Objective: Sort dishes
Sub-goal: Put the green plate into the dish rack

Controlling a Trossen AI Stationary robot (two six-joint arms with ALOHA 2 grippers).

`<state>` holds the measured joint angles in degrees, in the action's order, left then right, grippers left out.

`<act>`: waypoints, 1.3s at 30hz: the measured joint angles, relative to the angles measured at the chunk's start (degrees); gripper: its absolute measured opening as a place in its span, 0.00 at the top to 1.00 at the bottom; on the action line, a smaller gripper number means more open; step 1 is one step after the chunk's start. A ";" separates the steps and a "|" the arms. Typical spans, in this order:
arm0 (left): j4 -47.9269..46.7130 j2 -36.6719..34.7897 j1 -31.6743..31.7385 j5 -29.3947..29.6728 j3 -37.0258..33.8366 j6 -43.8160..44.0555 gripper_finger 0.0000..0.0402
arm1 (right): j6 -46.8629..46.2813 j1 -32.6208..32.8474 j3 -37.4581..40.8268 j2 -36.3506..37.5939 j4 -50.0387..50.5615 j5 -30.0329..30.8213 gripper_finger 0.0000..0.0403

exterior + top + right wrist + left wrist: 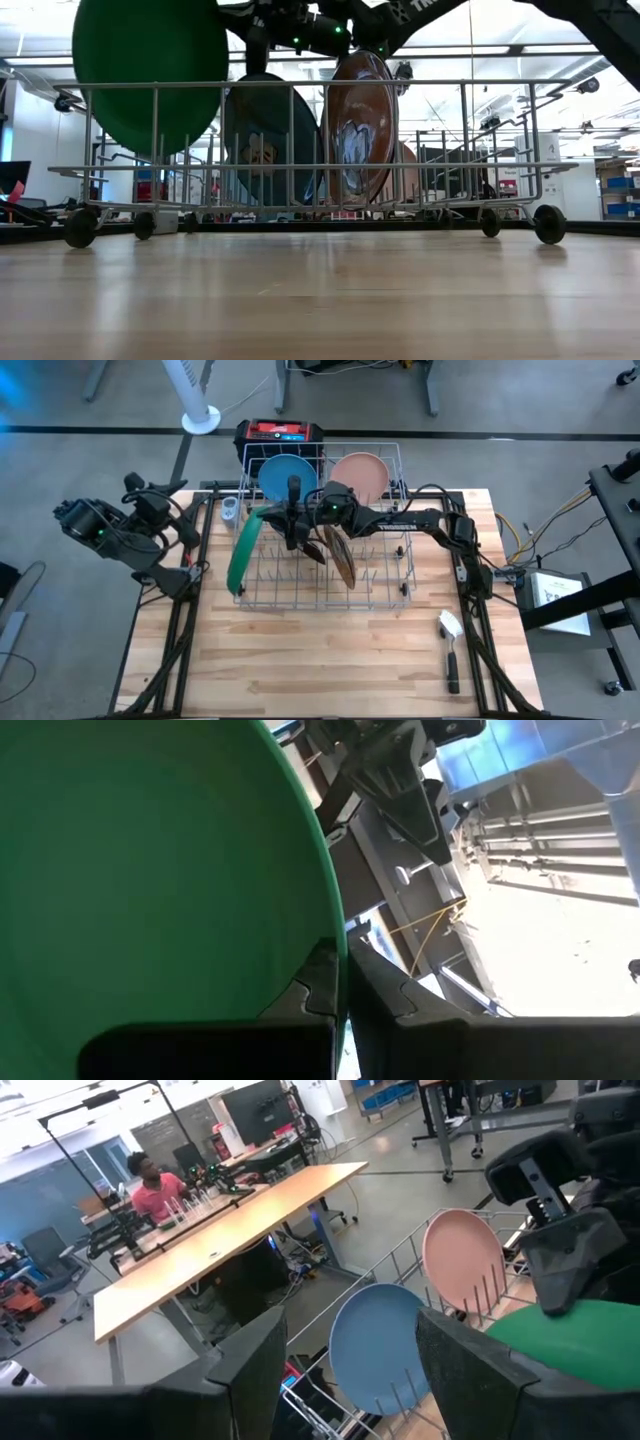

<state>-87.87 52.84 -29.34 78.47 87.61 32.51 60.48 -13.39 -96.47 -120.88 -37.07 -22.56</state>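
Gripping the green plate point(242, 550) by its rim, the right gripper point(292, 528) reaches over the wire rack point(385, 595), jaws clenched on the plate's edge, holding it on edge at the rack's left end. To seat it well, I would keep it upright, line its lower rim up with a gap between the wires, and lower slowly before letting go (it sits close to the two brown plates point(340, 552) mid-rack). Blue plate point(284, 473) and pink plate point(359, 473) stand along the rack's far side. The left gripper point(345, 1355) waits off the table's left edge, jaws released.
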 joint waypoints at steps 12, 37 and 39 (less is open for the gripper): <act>0.02 1.28 -0.01 -0.06 0.00 0.14 0.47 | 5.98 0.00 -1.89 0.07 7.00 -1.34 1.00; 0.06 3.27 0.00 7.17 0.00 -1.44 0.47 | 5.61 -0.59 -2.49 0.07 9.95 -1.32 0.93; 0.23 3.27 -0.02 7.20 0.02 -1.44 0.47 | 5.48 -0.66 -2.49 0.07 10.44 -1.29 0.91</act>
<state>-87.65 56.12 -29.36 85.67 87.64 31.07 65.95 -14.04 -98.96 -120.81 -26.63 -23.86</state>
